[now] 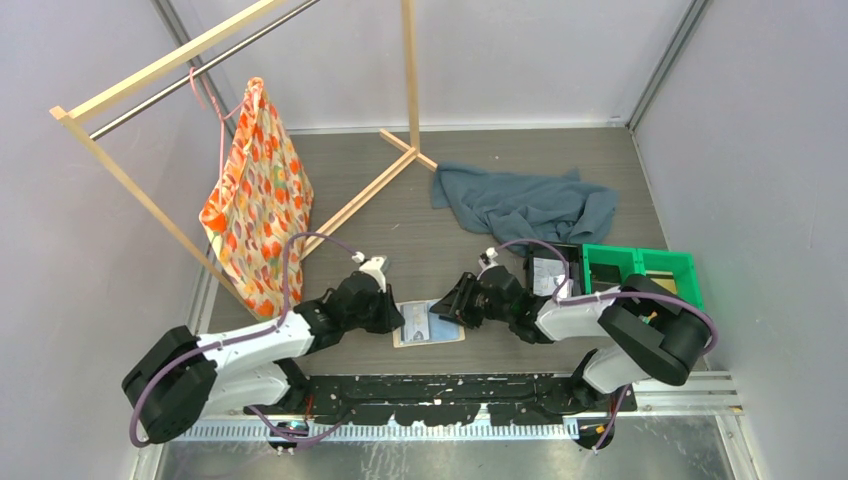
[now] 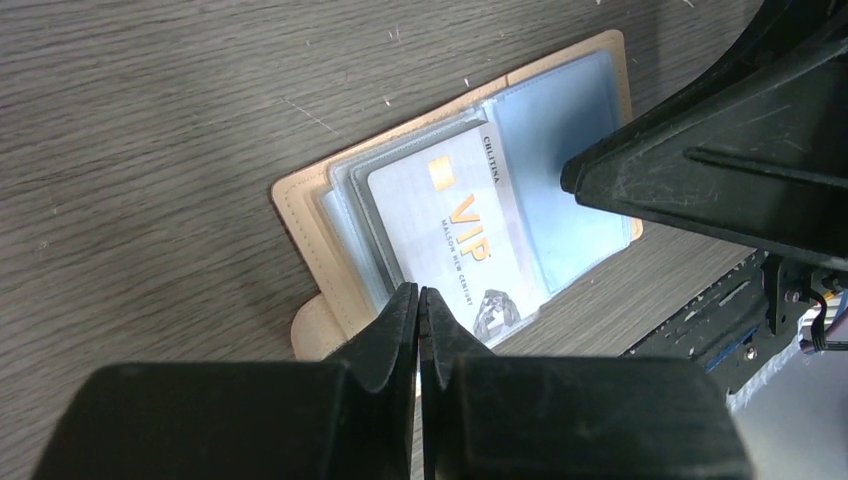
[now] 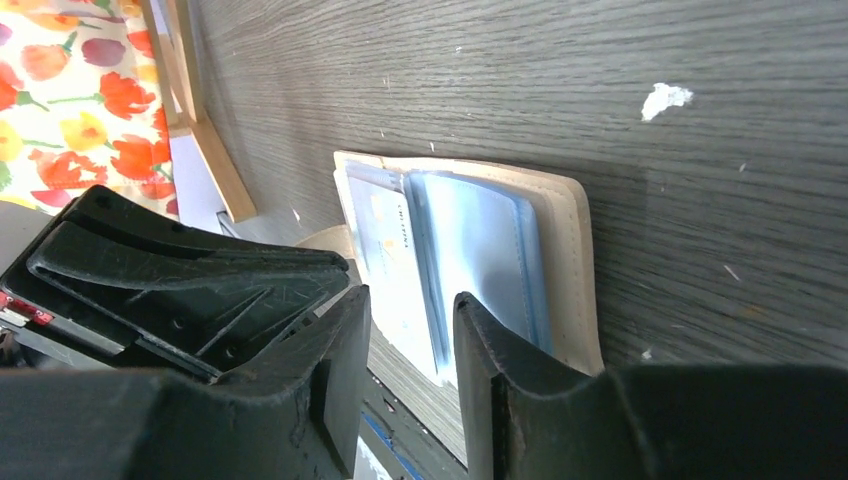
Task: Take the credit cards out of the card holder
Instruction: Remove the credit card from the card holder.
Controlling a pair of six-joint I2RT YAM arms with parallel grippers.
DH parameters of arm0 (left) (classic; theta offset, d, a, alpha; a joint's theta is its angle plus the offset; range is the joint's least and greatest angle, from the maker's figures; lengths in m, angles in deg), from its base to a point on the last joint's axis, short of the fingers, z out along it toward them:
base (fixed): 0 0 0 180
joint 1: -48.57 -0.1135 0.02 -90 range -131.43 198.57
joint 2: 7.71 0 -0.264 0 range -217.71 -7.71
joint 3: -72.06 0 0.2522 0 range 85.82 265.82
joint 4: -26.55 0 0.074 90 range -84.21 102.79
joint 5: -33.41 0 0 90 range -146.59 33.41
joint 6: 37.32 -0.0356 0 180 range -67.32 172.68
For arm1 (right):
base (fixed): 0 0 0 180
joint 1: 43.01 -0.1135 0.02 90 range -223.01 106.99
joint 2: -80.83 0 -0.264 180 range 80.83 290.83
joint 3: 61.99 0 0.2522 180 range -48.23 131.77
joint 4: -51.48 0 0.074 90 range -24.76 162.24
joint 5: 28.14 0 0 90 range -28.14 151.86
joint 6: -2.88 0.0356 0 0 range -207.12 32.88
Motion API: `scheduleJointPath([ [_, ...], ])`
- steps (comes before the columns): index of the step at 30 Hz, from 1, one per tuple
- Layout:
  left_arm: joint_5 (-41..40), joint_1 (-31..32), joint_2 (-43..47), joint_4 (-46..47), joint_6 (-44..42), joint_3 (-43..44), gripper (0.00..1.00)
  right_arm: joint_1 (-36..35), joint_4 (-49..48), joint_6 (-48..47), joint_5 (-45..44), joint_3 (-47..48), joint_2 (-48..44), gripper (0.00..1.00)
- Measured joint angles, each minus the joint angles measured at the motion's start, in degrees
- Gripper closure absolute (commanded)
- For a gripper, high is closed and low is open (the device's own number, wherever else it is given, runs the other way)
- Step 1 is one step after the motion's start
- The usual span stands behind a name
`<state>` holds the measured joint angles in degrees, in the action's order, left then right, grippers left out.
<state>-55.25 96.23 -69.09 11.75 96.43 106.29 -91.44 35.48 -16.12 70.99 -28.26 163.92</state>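
Squarely between the two arms, the card holder [image 1: 429,324] lies open on the table [image 1: 420,215], pale blue pockets facing up. A silvery credit card [image 2: 455,215] with gold VIP print lies on the half nearer the left arm. The left gripper [image 2: 420,300] is closed, tips together at the card's near edge; whether it pinches the card is unclear. The right gripper [image 3: 408,305] has its jaws parted over the edge of the blue pockets.

A pale wooden rack [image 1: 410,70] with a metal rod [image 1: 200,75] stands at the far left of the grey wood-grain tabletop [image 1: 400,215], and a floral bag [image 1: 255,200] in orange, red and yellow hangs from it by pink straps. Just right of the rack's foot lies a crumpled blue-grey cloth [image 1: 525,205]. Farther right of the rack and nearer sit a black tray [image 1: 545,270] and, touching it, a green bin [image 1: 640,265].
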Motion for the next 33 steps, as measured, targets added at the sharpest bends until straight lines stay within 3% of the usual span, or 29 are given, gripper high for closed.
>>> scheduleJointPath([
  [11,0.3,0.0,-7.5,7.4,0.7,0.1,1.0,-1.4,-1.1,-0.4,0.7,1.7,4.4,0.72],
  [16,0.3,0.0,-8.0,8.2,0.9,0.1,0.99,-1.4,-3.0,-0.4,1.1,1.7,6.0,0.84],
  [20,0.0,0.0,-8.0,8.1,1.0,0.1,0.99,-1.4,-3.2,-0.4,1.0,1.6,6.4,0.99],
  [33,-2.3,0.0,-8.0,8.0,2.1,0.1,1.0,-1.4,-8.9,1.4,-0.5,-2.1,6.3,0.99],
])
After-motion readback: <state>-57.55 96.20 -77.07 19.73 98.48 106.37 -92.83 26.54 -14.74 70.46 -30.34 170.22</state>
